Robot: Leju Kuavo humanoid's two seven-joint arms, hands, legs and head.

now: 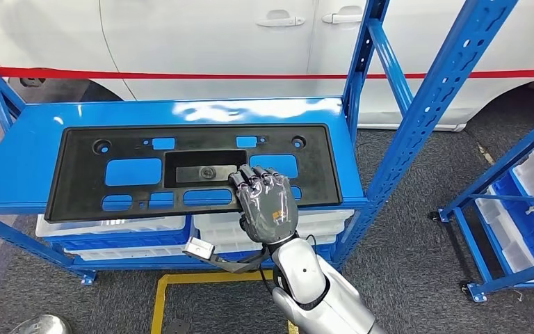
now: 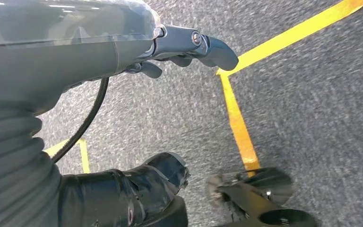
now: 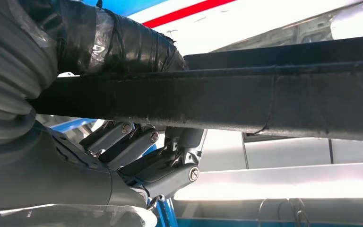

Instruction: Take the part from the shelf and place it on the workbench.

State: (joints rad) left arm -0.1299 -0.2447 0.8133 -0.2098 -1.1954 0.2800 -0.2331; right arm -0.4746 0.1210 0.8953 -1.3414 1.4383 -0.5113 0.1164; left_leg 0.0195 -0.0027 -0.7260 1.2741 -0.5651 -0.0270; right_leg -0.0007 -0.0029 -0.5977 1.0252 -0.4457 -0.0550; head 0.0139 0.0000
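- The right hand (image 1: 265, 205) sits at the near edge of the black plastic panel (image 1: 181, 174), toward that edge's right end. In the head view its fingers lie side by side on top of the panel. In the right wrist view the panel's rim (image 3: 246, 101) runs between the taped thumb on one face and the dark fingers (image 3: 137, 151) curled against the other, so I judge the hand to be clamped on the rim.
- The step in hand is the pick-up: the panel is held up off the blue shelf (image 1: 21, 149), its near edge above the shelf's front lip.
- The next move calls for a firm hold and a level carry. The panel is long and is gripped off-centre, so its far-left end may sag or drag, and it must pass the blue upright (image 1: 427, 104) to the panel's right.
- The left hand (image 2: 179, 47) hangs over grey carpet (image 2: 312, 109) with yellow floor tape (image 2: 238, 123); its fingers are loosely curled, holding nothing.
- Below the panel, white bins (image 1: 132, 226) fill the lower tier.
- Right of the panel stands a second blue rack (image 1: 507, 202) with more bins.
- Beyond the panel, a red barrier tape (image 1: 181, 74) runs in front of a white car (image 1: 250, 42).
- No workbench can be made out.
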